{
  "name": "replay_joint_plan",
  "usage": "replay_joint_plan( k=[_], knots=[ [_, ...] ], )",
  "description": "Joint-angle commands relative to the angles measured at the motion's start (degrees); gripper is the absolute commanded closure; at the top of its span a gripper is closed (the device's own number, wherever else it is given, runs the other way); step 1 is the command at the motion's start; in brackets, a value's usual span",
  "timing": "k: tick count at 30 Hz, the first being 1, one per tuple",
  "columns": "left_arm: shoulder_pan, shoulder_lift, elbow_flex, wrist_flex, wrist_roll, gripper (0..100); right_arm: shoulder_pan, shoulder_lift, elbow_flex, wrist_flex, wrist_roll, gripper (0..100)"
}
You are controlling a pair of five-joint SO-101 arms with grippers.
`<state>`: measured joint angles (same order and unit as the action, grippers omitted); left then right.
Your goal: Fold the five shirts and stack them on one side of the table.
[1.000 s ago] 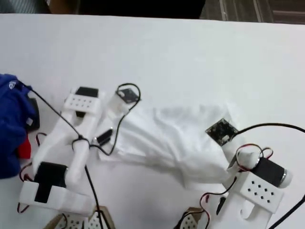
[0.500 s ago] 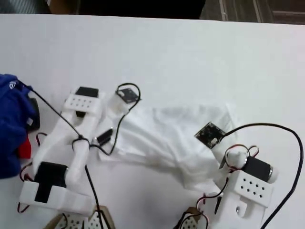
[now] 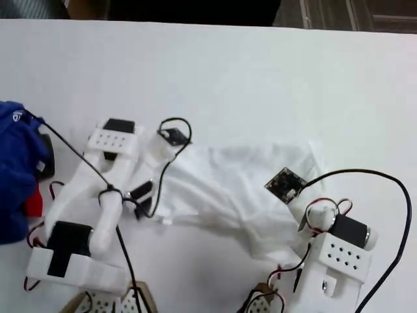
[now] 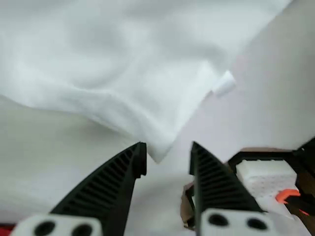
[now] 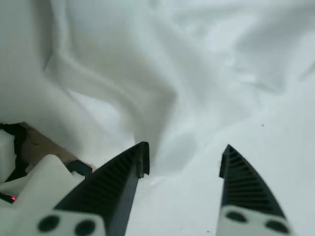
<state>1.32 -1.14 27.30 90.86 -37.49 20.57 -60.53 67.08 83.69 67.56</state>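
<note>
A crumpled white shirt (image 3: 241, 189) lies in the middle of the white table (image 3: 260, 78). My left arm (image 3: 98, 189) stands at the shirt's left edge. In the left wrist view my left gripper (image 4: 167, 155) is open, and a corner of the white shirt (image 4: 123, 59) lies just between its black fingertips, with a small tag (image 4: 224, 84) off to one side. My right arm (image 3: 332, 251) stands at the shirt's front right end. My right gripper (image 5: 184, 157) is open just over a thick fold of the shirt (image 5: 147, 73).
A bundle of blue cloth (image 3: 16, 169) lies at the table's left edge, with a red part (image 3: 31, 203) beside it. Black cables (image 3: 365, 176) loop off both arms. The arm bases (image 3: 111, 301) stand along the front edge. The far half of the table is bare.
My right arm has moved left and inward over the shirt's right end. My left wrist has dipped slightly toward the shirt's left corner. The shirt has hardly shifted.
</note>
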Motion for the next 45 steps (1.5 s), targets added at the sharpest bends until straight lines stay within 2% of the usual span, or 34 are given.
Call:
replay_joint_plan(
  k=[1,4,9,12,14,15,16,17,18,22,25,29,33,40,45],
  knots=[
    [-1.7,-3.3,-6.9,6.2,0.2,77,-0.3,-1.3,-5.1,-0.4,0.5,75.1],
    [-4.0,-3.3,-16.8,11.0,0.2,78,-0.3,-1.3,-10.0,-0.2,0.2,75.1],
    [-7.8,-2.6,-31.6,11.1,0.4,78,-0.3,-1.3,-18.8,-0.8,0.0,75.1],
    [-6.0,-2.6,-32.6,7.1,4.7,78,-0.4,-0.7,-19.4,-7.1,-4.0,78.3],
    [-3.5,-2.4,-31.2,4.0,7.7,83,-1.5,-0.6,-18.2,-13.7,-10.0,91.5],
    [-1.8,-1.8,-30.7,2.3,9.1,89,-2.3,-0.3,-17.3,-17.0,-12.9,99.5],
    [-0.4,-0.7,-30.5,0.8,10.4,96,-3.3,0.0,-16.3,-19.8,-15.2,97.4],
    [0.8,0.6,-30.4,-0.6,11.8,99,-4.5,0.7,-15.3,-22.3,-17.2,95.5],
    [1.8,2.4,-30.3,-1.8,12.9,96,-6.1,1.7,-14.4,-24.6,-18.6,97.8],
    [4.7,11.5,-30.6,-6.9,15.0,97,-12.8,9.4,-12.0,-33.0,-20.9,97.8],
    [4.9,19.1,-33.0,-9.2,16.6,97,-14.5,18.4,-12.0,-39.5,-22.2,97.8],
    [2.9,27.8,-42.2,-8.4,17.7,97,-14.3,30.8,-13.2,-47.6,-22.2,97.8],
    [-0.8,34.1,-52.2,-5.9,17.7,97,-13.7,43.6,-18.3,-51.4,-22.2,97.8],
    [-5.1,42.8,-65.5,0.6,17.7,97,-10.9,63.0,-29.1,-51.5,-22.2,97.7],
    [-4.9,46.9,-70.7,5.1,17.6,97,-8.6,65.4,-31.9,-51.5,-22.2,97.7]
  ],
)
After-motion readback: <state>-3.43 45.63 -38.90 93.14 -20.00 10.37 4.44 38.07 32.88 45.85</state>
